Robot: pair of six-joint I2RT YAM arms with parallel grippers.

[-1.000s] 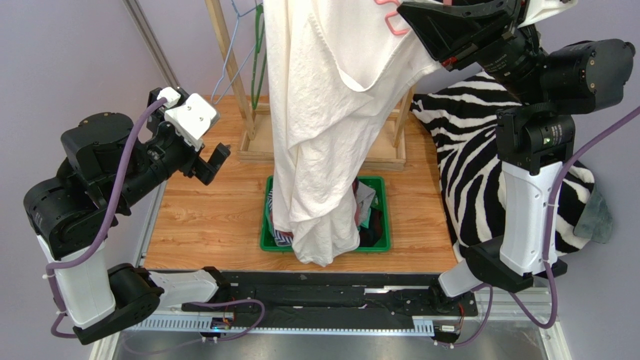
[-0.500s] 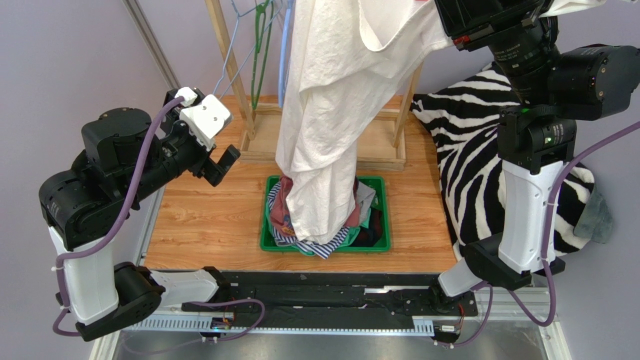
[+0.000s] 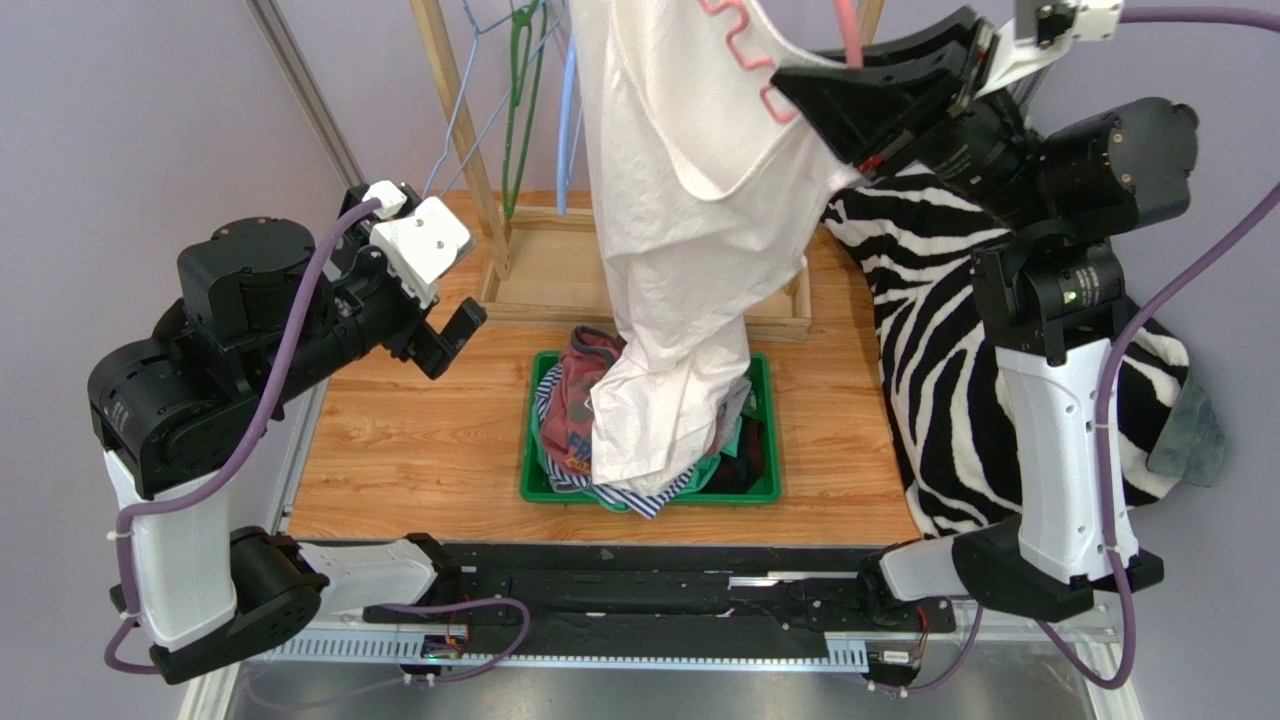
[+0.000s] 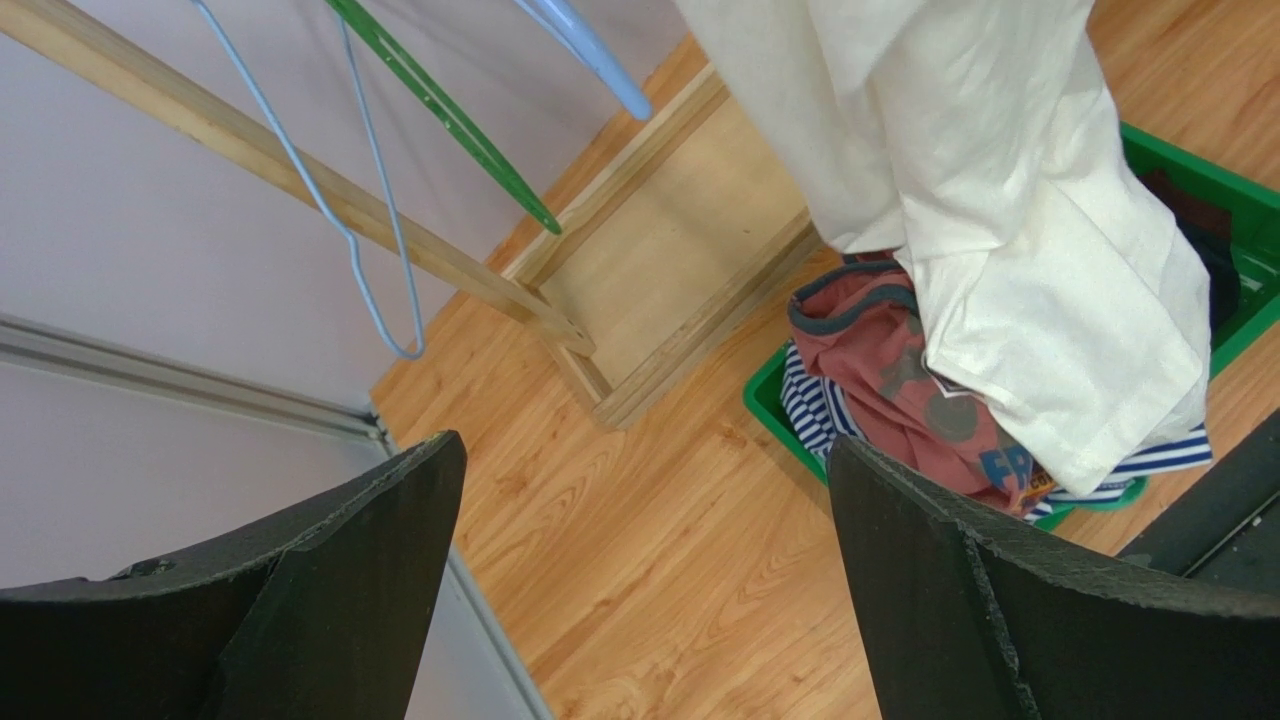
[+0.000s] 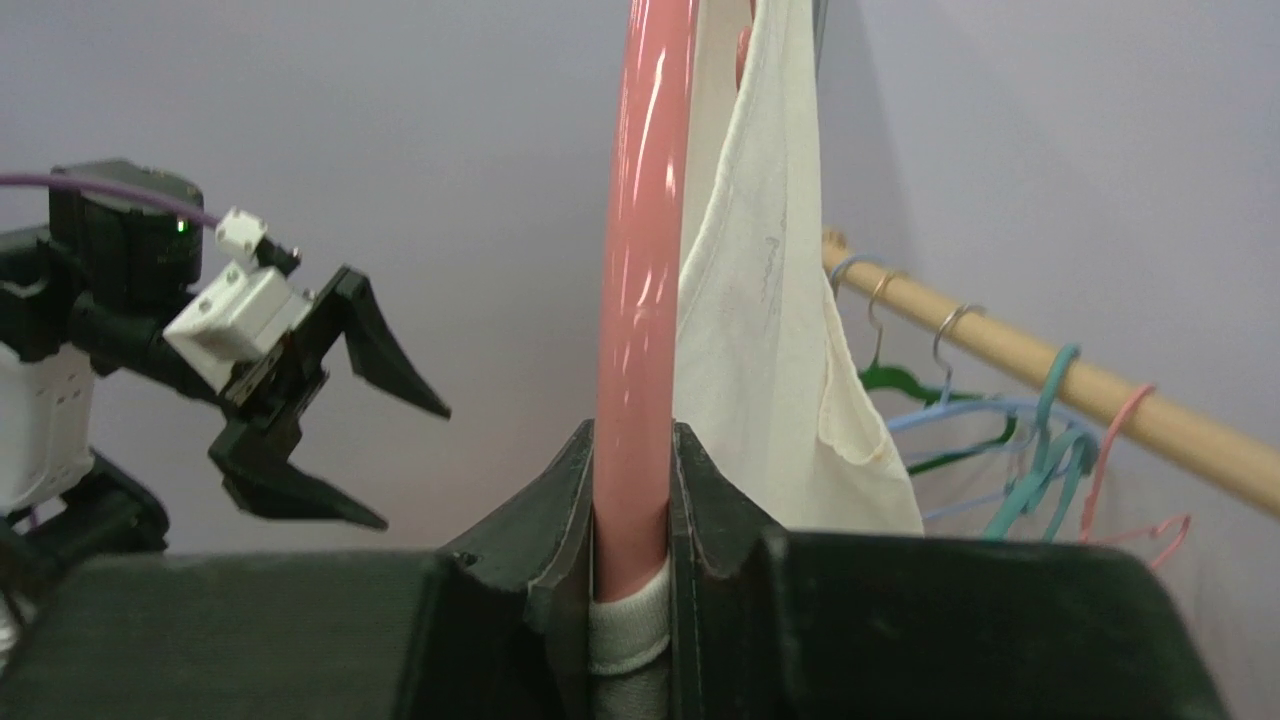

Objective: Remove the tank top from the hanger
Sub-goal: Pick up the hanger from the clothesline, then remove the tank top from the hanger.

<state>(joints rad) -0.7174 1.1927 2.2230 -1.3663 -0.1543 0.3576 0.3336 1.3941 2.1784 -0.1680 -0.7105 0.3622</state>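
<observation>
The white tank top hangs from a pink hanger, high over the middle of the table. Its hem rests on the clothes in the green bin. My right gripper is shut on the hanger. In the right wrist view the pink bar stands clamped between the jaws of the right gripper, with a strap of the tank top beside it. My left gripper is open and empty, left of the tank top. In the left wrist view the left gripper looks down at the tank top's hem.
A wooden clothes rack stands at the back, with spare hangers on its rod. A zebra-striped cloth lies to the right. The green bin holds several garments, with bare wood table to its left.
My right arm has swung the hanger and tank top, and the hem has shifted right within the bin, uncovering garments on its left. My left gripper has moved a little right, towards the tank top.
</observation>
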